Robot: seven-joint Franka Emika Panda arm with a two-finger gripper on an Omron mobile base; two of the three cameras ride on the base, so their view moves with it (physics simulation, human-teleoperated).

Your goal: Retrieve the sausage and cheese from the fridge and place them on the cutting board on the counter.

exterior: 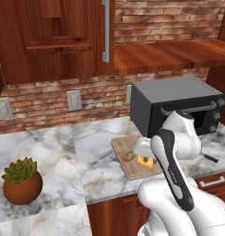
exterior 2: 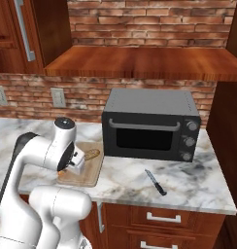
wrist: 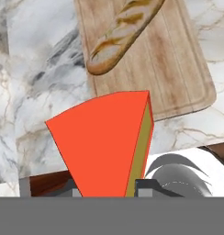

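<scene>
Fingers (wrist: 146,186) clamp the cheese (wrist: 104,142) above the cutting board (wrist: 178,69) | we judge cheese nearly delivered — not released | sausage left — we see none on board.

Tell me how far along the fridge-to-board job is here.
Nothing delivered yet: the cutting board holds only a bread loaf. In hand: the gripper, jaws shut on the cheese, held over the board's near edge. Left: set it down, then fetch the sausage.
</scene>
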